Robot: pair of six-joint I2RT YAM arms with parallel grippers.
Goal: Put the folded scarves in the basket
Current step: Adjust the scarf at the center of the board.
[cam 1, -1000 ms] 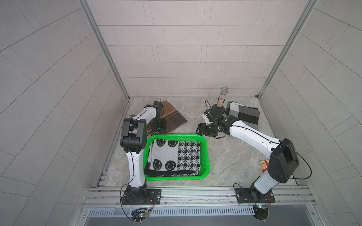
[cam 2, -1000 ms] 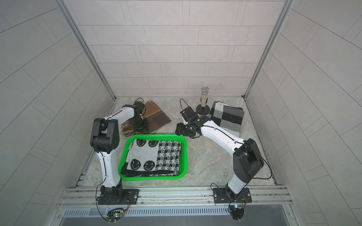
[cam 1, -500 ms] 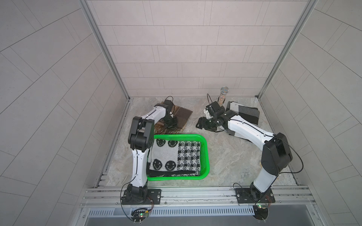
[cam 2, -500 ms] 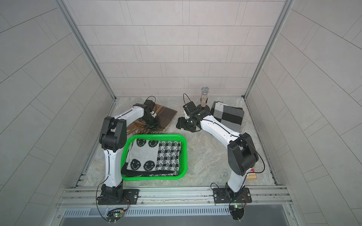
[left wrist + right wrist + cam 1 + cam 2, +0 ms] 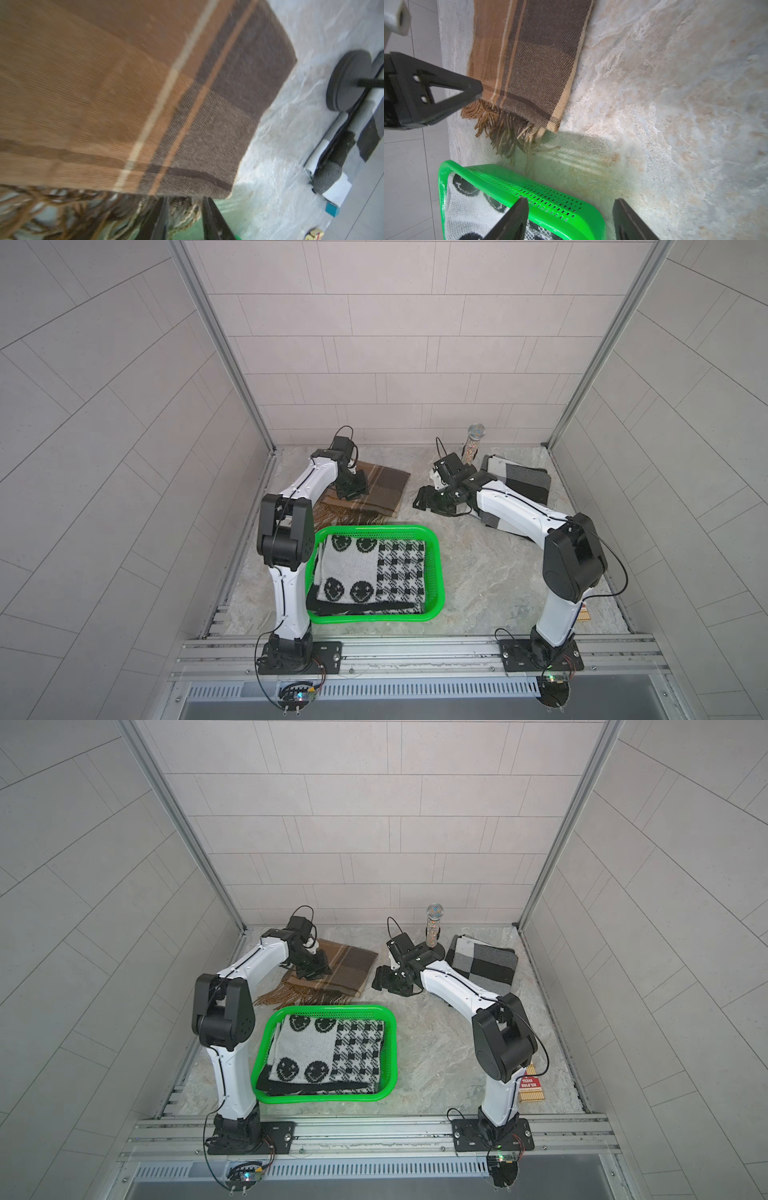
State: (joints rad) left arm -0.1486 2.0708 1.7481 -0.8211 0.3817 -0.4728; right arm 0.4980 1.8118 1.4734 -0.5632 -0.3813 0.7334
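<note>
Right wrist view: perforated green basket (image 5: 546, 197) beside fringed woven brown scarf (image 5: 529, 68).

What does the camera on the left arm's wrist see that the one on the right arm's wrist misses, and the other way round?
Only the left wrist view shows the round black stand base and the grey checked scarf. Only the right wrist view shows the smiley-patterned scarf lying in the green basket, and the left pincer from outside, at the brown scarf's fringed end. Both show the brown plaid scarf on the marbled table.
</note>
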